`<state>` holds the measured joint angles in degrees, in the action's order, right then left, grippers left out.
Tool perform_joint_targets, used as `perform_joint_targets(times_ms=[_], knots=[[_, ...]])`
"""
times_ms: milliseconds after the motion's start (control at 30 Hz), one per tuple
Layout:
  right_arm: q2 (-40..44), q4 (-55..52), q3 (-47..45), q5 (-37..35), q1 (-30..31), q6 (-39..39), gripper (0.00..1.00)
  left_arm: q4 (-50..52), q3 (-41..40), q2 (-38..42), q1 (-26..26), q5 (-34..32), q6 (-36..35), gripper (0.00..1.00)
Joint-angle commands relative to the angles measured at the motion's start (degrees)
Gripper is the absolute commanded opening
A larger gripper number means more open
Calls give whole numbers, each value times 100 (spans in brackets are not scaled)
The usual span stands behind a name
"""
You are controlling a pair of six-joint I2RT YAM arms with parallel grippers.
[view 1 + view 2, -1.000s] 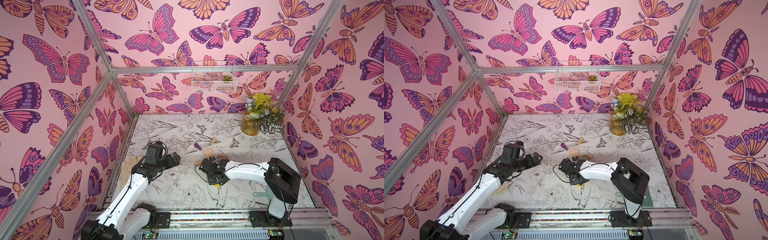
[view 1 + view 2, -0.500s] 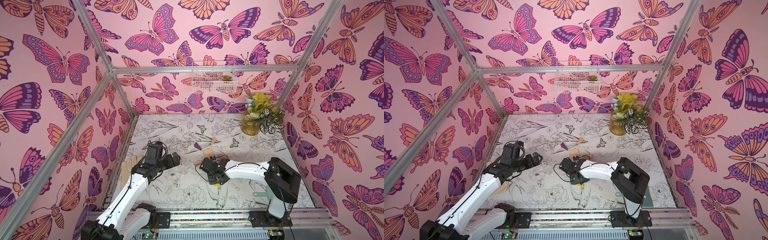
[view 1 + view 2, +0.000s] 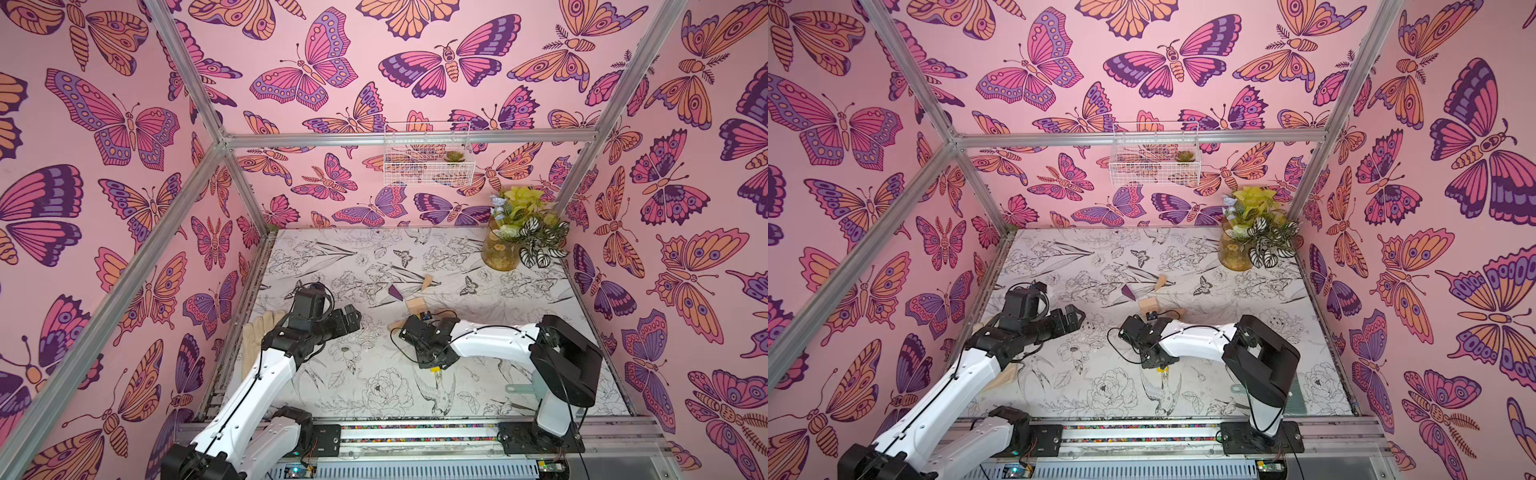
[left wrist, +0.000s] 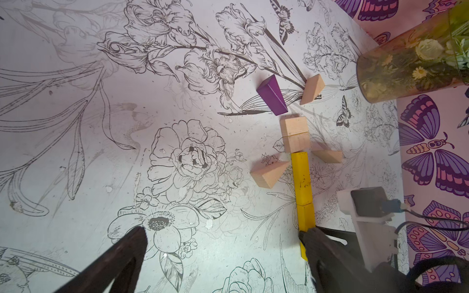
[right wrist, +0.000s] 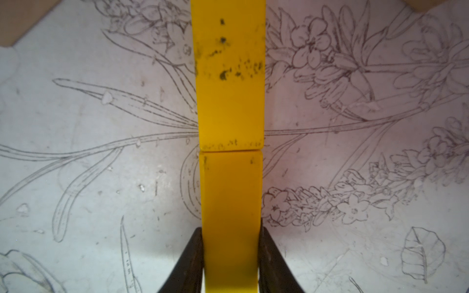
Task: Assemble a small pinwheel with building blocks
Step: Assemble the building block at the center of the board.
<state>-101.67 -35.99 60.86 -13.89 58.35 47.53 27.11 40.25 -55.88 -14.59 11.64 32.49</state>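
Skew is threatening: my right gripper (image 5: 231, 229) is pinching the end yellow bar (image 5: 231, 190), so twisting on release is risking knocking it crooked; my left gripper (image 4: 220, 230) is hanging spread.

yellow bar (image 5: 231, 197): smooth matt paint | tan wedges (image 4: 269, 173): bare matt wood | purple wedge (image 4: 272, 95): satin paint

- In the right wrist view the nearer yellow bar (image 5: 231, 203) and the farther yellow bar (image 5: 229, 83) each run past an edge, outer ends unseen.
- A tan wedge (image 5: 15, 17) there is only a blurred corner.
- In both top views the right arm (image 3: 490, 345) (image 3: 1192, 343) covers most of both bars.
- The vase (image 4: 401, 66) is cropped in the left wrist view.
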Motion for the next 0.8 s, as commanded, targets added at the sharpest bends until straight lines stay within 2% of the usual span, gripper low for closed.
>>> perform_joint_targets(times_ms=[0, 767], knots=[[68, -112, 99, -87, -78, -33, 30, 101, -97, 59, 27, 61, 42, 100], [9, 19, 92, 40, -112, -244, 31, 92, -138, 77, 30, 84, 64, 100]])
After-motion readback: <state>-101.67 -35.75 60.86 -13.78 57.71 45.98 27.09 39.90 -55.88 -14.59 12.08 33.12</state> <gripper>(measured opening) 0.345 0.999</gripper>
